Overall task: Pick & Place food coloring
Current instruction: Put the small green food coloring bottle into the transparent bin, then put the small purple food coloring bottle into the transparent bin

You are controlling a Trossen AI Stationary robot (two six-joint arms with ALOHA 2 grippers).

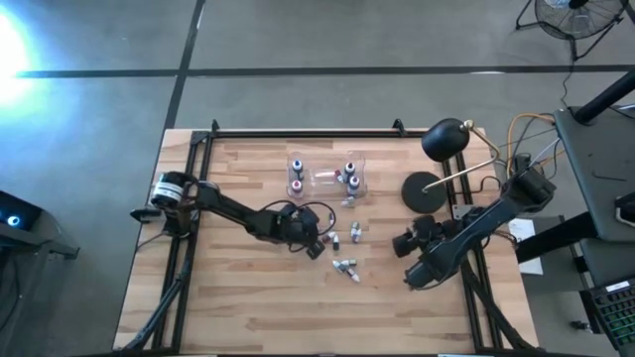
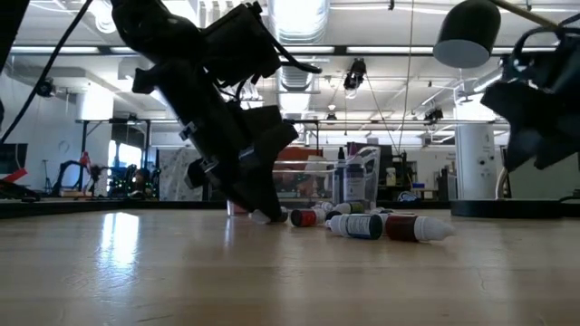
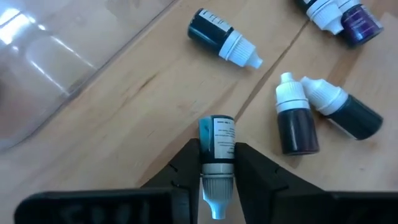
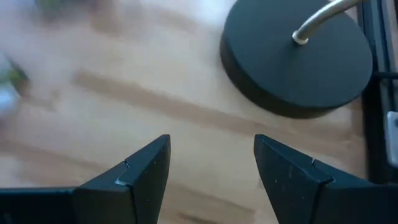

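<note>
From my left wrist camera I see my left gripper point(image 3: 216, 171) clamped on a blue food coloring bottle point(image 3: 217, 142), the two dark fingers point(image 3: 181, 177) pressed against its sides, its pale cap pointing back toward the wrist. The bottle lies low on the wooden table point(image 3: 124, 112). Just past it are two more bottles side by side, caps touching: a dark purple one point(image 3: 296, 124) and a dark green one point(image 3: 347, 111). Farther on, a teal bottle point(image 3: 219, 36) lies on its side, and the corner of the clear plastic box point(image 3: 43, 56) shows off to one side.

In the high view the left gripper point(image 1: 310, 241) sits near the table's middle, with loose bottles point(image 1: 345, 266) scattered just beside it and the clear box point(image 1: 327, 176) beyond, holding several upright bottles point(image 1: 296, 177).

My right gripper point(image 4: 211, 171) moves with its jaws standing wide apart and nothing between them, over bare wood near the black round lamp base point(image 4: 298, 59). From above, the right gripper point(image 1: 402, 244) is at the right side of the table, close to the lamp point(image 1: 444, 139).

At table height, the left arm point(image 2: 227, 118) reaches down to the surface, with fallen bottles point(image 2: 372, 225) lying next to it.
</note>
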